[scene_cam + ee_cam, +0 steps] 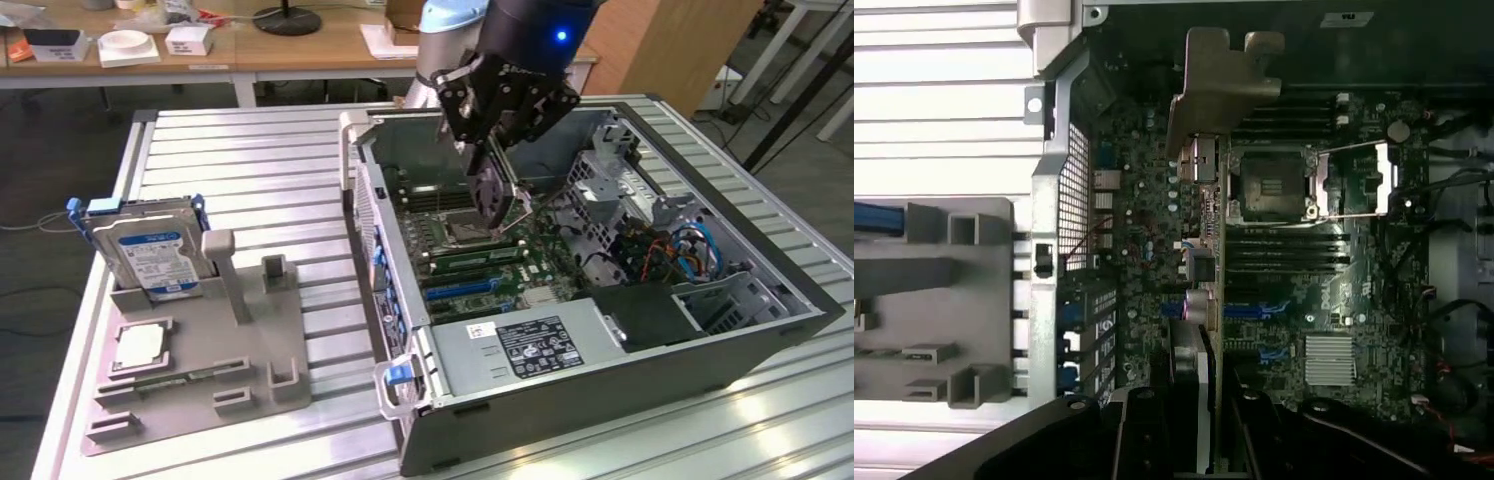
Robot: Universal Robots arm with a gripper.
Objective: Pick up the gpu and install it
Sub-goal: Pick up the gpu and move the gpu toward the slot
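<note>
Gripper (497, 160) is clamped on the gpu (497, 200) - the card sits pinched between the two fingers (1144, 435), lifted clear of the grey holder (200, 350) and carried inside the open computer case (747, 300).

Key relation: the gpu hangs straight off the fingertips, with its long axis running roughly level above the motherboard (534, 265), slightly tilted. It looks to hover above the board near the CPU socket (1269, 185), not seated in anything. The blue expansion slots (461, 287) lie further toward the power supply (534, 345), so the card is near them but, by my read, not over them yet.

Look of the gpu: thin and flat, seen almost edge-on in the wrist view (1204, 300), with a dark board and a bent metal bracket (1219, 80) at the end far from the fingers.

Elsewhere - the hard drive (150, 255) with its blue-white label stands upright in the grey holder on the slatted table (267, 170), well apart from the gripper. Memory sticks (467, 255) sit in the board beside the socket.
</note>
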